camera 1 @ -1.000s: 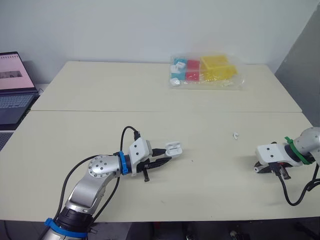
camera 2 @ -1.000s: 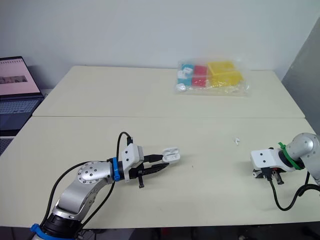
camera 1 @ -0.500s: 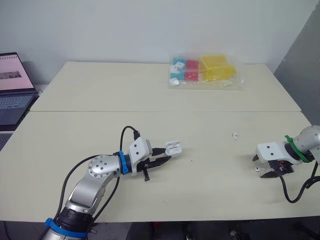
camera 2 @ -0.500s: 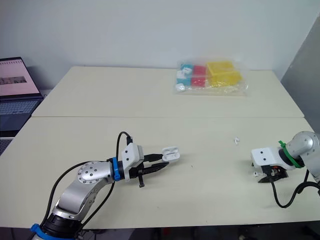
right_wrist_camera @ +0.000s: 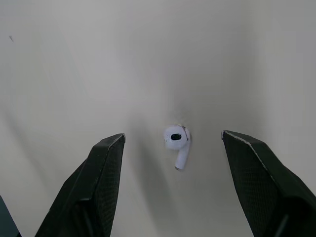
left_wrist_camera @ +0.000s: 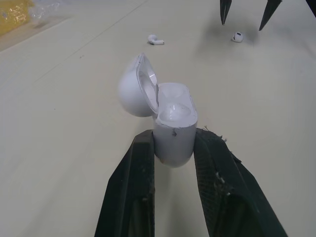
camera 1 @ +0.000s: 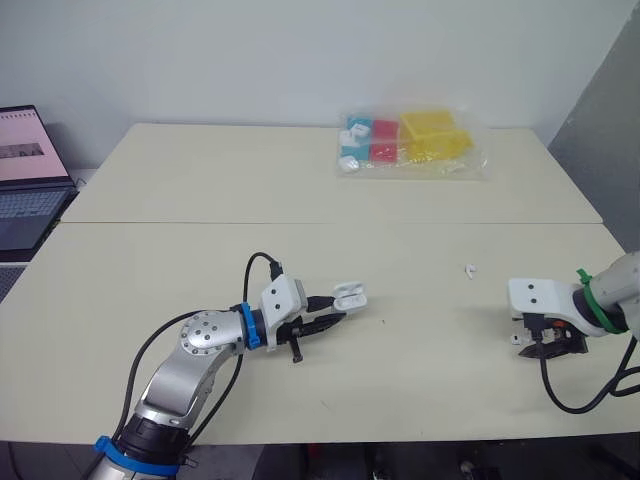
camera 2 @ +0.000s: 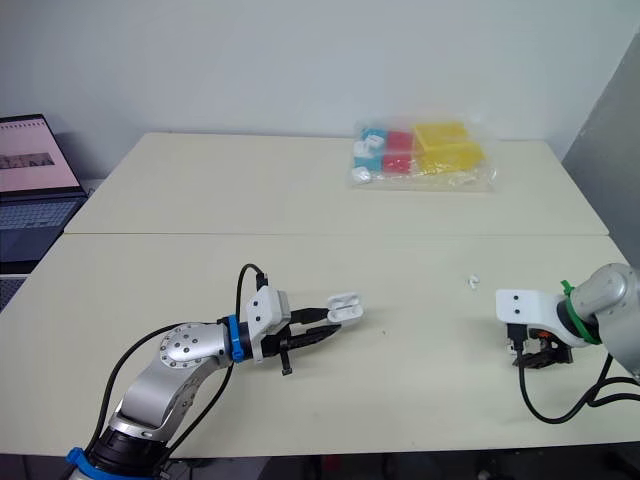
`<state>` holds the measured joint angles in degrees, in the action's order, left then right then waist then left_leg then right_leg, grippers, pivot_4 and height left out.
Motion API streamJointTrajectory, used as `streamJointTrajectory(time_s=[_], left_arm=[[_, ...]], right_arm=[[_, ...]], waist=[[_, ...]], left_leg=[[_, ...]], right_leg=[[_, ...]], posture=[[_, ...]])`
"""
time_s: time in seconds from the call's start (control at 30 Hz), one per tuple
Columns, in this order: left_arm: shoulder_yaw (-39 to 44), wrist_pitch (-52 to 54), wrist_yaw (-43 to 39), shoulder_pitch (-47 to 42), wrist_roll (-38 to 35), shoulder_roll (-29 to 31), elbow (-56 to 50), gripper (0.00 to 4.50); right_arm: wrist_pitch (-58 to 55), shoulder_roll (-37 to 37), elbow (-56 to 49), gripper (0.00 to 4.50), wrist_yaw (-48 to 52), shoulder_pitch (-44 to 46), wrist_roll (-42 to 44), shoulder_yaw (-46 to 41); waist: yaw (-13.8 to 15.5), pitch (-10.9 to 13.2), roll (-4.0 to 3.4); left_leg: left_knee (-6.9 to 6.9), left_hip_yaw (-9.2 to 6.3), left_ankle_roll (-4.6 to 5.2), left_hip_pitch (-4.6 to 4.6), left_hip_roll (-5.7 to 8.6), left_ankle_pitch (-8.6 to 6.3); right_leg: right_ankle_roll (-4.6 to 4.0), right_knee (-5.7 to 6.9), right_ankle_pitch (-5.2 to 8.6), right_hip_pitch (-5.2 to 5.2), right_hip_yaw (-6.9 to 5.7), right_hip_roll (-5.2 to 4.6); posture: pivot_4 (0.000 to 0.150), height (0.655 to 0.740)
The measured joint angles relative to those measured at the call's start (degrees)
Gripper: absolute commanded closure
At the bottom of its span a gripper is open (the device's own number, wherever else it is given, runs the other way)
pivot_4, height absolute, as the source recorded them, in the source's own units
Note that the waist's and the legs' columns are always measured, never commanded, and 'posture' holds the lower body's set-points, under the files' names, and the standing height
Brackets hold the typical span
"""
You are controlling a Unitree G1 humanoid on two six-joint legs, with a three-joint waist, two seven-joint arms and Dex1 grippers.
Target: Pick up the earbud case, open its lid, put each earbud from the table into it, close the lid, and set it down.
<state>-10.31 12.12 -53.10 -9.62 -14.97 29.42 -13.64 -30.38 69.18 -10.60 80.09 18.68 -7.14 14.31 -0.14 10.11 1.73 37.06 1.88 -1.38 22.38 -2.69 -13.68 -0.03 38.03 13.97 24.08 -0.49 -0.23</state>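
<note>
Pale counter (camera 1: 200, 180) carries a laptop (camera 1: 25, 175) at its left edge and a bag (camera 1: 410, 143) of coloured boxes at the far side. Near the front middle, the left end effector (left_wrist_camera: 174, 140) is clamped on the case (left_wrist_camera: 173, 126), whose lid stands open. The right end effector (right_wrist_camera: 173, 137) hangs with its fingers apart, one on either side of an earbud (right_wrist_camera: 177, 147) lying on the counter. A second earbud (camera 1: 469, 269) lies farther out, apart from both.

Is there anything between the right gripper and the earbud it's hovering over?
Nothing visible does. The earbud lies on a bare patch of the table, directly between the open fingers of the right gripper. There is a free gap on each side and no other object in the way.
</note>
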Motion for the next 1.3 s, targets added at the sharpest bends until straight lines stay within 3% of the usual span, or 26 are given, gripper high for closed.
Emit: streamJointTrajectory(time_s=[0.47,0.57,0.77,0.8,1.03,1.3], left_arm=[[-0.7,-0.1,0.3,-0.2,0.5,-0.6,0.1,3.73],[-0.7,-0.1,0.6,-0.1,0.6,-0.7,0.1,3.73],[-0.7,-0.1,1.0,0.0,0.7,-0.7,0.1,3.73],[-0.7,-0.2,1.0,0.0,0.7,-0.7,0.1,3.73],[-0.7,-0.4,1.0,0.0,0.8,-0.7,0.6,3.73],[-0.3,0.3,1.4,-1.7,-0.7,-2.9,1.0,3.73]], right_arm=[[2.1,-2.7,6.8,1.26,-0.1,4.9,-3.4,5.1],[2.1,-3.0,7.0,1.85,-0.1,5.1,-3.4,5.1],[2.2,-3.3,7.1,3.92,-0.1,5.2,-3.6,5.1],[2.3,-3.3,7.1,4.10,-0.1,5.2,-3.6,5.1],[3.2,-3.1,6.9,4.10,0.1,5.1,-3.1,4.9],[2.5,-4.9,-4.1,4.10,1.2,6.3,12.0,-8.3]], waist=[[0.0,0.0,0.01],[-0.1,0.0,0.01],[-0.1,0.0,0.02],[-0.1,0.0,0.02],[-0.1,0.0,0.02],[0.0,0.0,0.00]], left_leg=[[0.03,-0.01,0.00,0.03,0.01,0.00],[0.03,-0.01,0.00,0.02,0.00,0.00],[0.04,-0.02,0.00,-0.01,0.00,0.00],[0.04,-0.02,0.00,-0.01,0.00,0.00],[0.03,-0.02,0.00,0.00,0.00,0.00],[0.01,-0.06,0.00,0.04,-0.02,0.00]], right_leg=[[0.01,0.00,-0.01,0.00,-0.02,0.01],[0.01,0.00,-0.01,0.00,-0.01,0.02],[0.01,0.02,-0.01,-0.03,-0.02,0.02],[0.01,0.02,-0.01,-0.03,-0.02,0.02],[0.01,0.02,-0.01,-0.02,-0.02,0.02],[0.01,0.00,-0.01,0.00,-0.05,0.05]], posture=[[0.150,0.7400],[0.150,0.7400],[0.150,0.7400],[0.150,0.7400],[0.150,0.7400],[0.150,0.7400]])
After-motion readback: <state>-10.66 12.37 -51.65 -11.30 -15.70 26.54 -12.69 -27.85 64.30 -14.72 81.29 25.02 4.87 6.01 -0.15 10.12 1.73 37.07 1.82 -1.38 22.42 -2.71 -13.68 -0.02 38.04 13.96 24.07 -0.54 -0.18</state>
